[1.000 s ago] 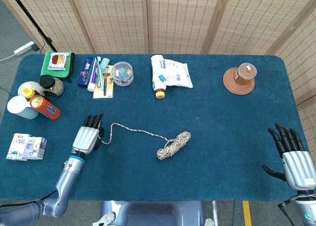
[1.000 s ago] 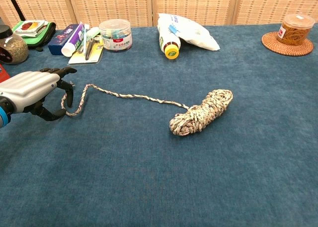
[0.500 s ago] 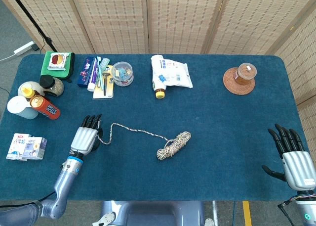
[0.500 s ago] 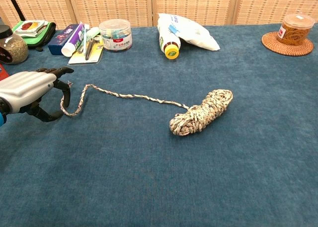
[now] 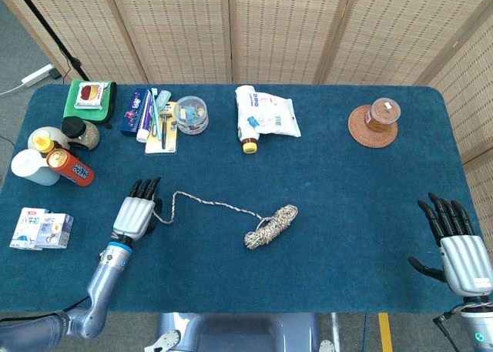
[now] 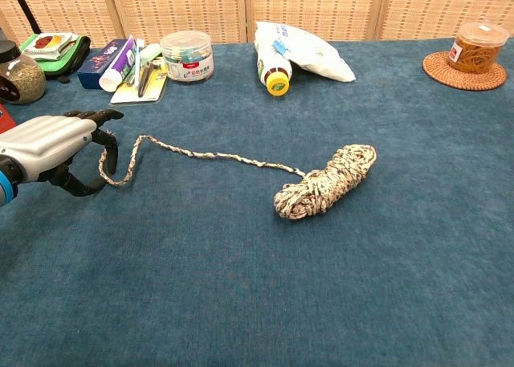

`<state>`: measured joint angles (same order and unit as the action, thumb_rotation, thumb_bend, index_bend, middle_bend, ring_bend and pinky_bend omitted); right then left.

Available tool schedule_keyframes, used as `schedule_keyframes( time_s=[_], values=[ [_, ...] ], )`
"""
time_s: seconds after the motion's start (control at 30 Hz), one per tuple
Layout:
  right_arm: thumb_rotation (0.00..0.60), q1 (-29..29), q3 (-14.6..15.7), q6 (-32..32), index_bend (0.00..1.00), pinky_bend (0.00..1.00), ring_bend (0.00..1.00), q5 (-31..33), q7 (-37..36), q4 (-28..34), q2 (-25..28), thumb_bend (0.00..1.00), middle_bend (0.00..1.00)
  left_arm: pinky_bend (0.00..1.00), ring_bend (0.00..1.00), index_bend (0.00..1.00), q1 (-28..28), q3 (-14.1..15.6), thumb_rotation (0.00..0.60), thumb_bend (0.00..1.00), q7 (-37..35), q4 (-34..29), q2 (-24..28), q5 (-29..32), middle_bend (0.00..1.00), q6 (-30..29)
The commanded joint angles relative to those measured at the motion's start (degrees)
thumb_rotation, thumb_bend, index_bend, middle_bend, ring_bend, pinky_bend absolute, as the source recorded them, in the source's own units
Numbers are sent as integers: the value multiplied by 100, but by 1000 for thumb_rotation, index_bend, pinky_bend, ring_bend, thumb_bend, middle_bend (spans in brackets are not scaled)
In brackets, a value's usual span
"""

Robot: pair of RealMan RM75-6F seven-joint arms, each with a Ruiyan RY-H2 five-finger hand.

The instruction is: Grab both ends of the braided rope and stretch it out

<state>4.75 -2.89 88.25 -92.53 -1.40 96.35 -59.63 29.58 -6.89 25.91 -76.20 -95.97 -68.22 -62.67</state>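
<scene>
The braided rope lies on the blue tablecloth. Its bundled coil point(image 5: 271, 225) point(image 6: 325, 181) sits near the middle, and a single strand runs left to a loose end point(image 6: 105, 156) that curls into a small hook. My left hand point(image 5: 134, 213) point(image 6: 48, 142) rests at that end, with its fingers arched over the tip and the thumb low on the cloth. I see no clear pinch on the strand. My right hand point(image 5: 458, 244) hovers at the table's front right corner, far from the coil, fingers spread and holding nothing; only the head view shows it.
Along the back stand a green pouch point(image 5: 91, 98), toothpaste boxes point(image 5: 150, 113), a round plastic tub point(image 5: 190, 114), a white bag point(image 5: 267, 115) and a jar on a woven coaster point(image 5: 373, 121). Cans and jars point(image 5: 69, 167) and small cartons point(image 5: 42, 230) crowd the left edge.
My left hand drew slightly left and returned, nudging the rope's end a little. The coil and my right hand have not moved.
</scene>
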Motion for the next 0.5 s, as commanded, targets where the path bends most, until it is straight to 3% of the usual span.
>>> schedule_keyframes(
  time_s=[0.03, 0.5],
  values=[
    [600, 0, 2, 0, 0, 0, 0, -1, -2, 1, 0, 0, 0, 0, 0, 511, 8, -8, 600, 364, -1, 10, -10, 13, 0, 2],
    [600, -2, 5, 14, 0, 0, 0, -16, -45, 3, 13, 0, 0, 0, 0, 539, 48, -2, 600, 370, 21, 31, -51, 62, 0, 35]
  ],
)
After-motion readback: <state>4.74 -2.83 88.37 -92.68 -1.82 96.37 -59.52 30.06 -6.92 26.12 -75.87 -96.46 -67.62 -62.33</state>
